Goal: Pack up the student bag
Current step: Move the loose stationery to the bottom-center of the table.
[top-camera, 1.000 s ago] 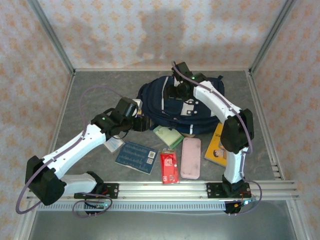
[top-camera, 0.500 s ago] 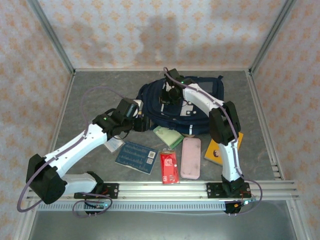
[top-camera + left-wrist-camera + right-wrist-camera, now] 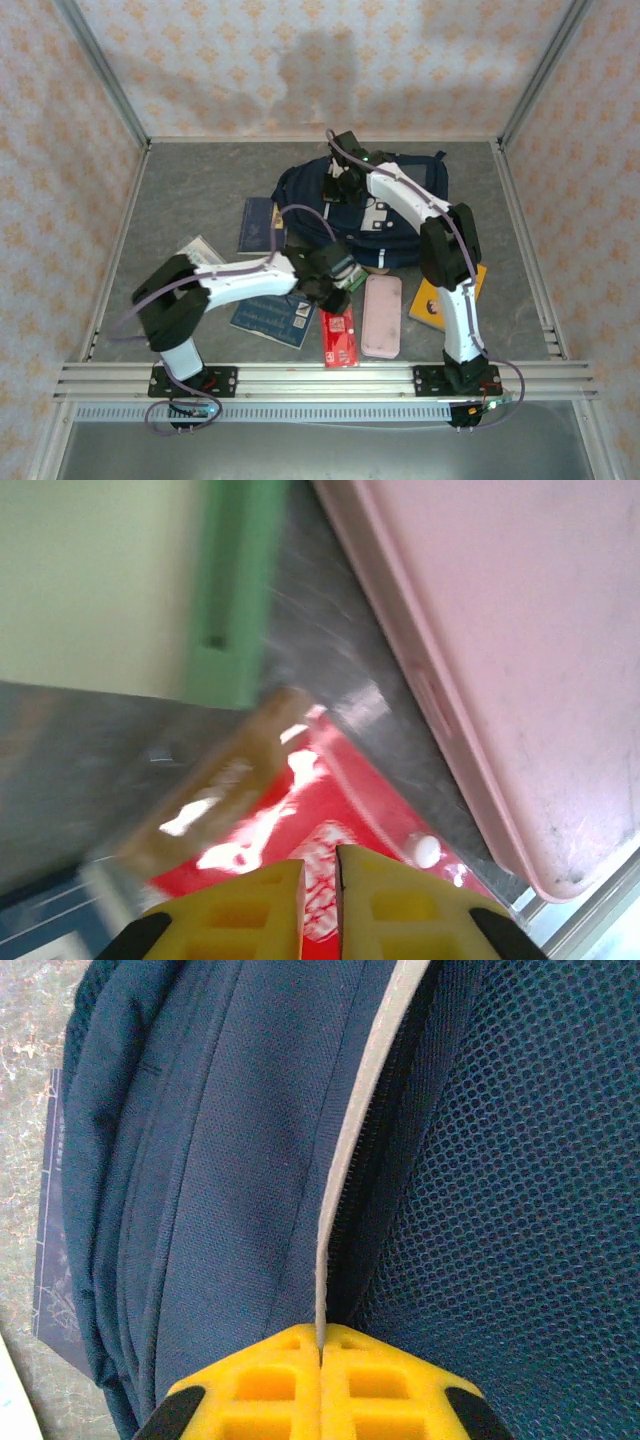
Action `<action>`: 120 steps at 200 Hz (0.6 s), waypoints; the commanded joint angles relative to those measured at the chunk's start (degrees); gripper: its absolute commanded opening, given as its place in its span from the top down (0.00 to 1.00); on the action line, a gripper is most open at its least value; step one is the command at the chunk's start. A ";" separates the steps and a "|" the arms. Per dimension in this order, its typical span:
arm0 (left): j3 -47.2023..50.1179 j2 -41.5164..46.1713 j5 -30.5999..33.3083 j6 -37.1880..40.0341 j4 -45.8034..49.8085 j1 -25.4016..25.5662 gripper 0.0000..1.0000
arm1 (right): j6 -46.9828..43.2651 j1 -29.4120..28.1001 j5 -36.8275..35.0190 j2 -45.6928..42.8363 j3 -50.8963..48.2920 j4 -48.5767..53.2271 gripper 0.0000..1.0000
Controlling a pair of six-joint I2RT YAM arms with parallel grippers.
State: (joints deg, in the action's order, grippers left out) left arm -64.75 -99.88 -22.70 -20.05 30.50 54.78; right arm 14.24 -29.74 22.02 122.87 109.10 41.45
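Note:
The student bag [image 3: 300, 195], navy with white trim, lies at the back middle of the table. My right gripper [image 3: 343, 187] sits on its top. In the right wrist view the right gripper [image 3: 320, 1345] is shut on the bag's white trim [image 3: 350, 1160], beside the mesh panel of the bag [image 3: 520, 1160]. My left gripper [image 3: 335, 284] hovers low at the front middle. Its fingers [image 3: 250, 910] are shut to a thin slit with nothing between them, just over a red packet [image 3: 330, 820].
In front of the bag lie a red packet [image 3: 338, 337], a pink case [image 3: 382, 315], a blue booklet [image 3: 268, 315] and a yellow book [image 3: 432, 300]. A green notebook [image 3: 100, 580] lies by the left gripper. A dark booklet [image 3: 262, 225] and white card [image 3: 200, 250] lie left.
My left arm swung from the bag's left side to the front middle, over the red packet, uncovering the dark booklet. My right gripper shifted slightly left on the bag.

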 commanded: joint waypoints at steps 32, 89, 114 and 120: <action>-5.48 -7.43 2.56 2.99 5.53 2.32 0.85 | -1.63 1.08 -2.64 -1.33 3.62 1.63 1.00; -4.98 -10.37 13.69 2.82 7.67 -0.96 0.90 | -3.10 1.17 -2.87 -1.64 3.63 2.47 1.00; -2.47 -2.75 13.03 2.72 3.57 -2.31 0.90 | -3.59 1.26 -1.97 -1.89 3.40 2.48 1.00; -2.07 -0.33 12.96 2.88 2.55 -2.31 0.88 | -3.59 1.26 -1.66 -2.10 3.40 2.40 1.00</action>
State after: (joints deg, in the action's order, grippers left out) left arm -69.36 -106.80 -16.05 -17.87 34.76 54.68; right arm 12.14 -29.30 21.65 122.87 110.80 42.65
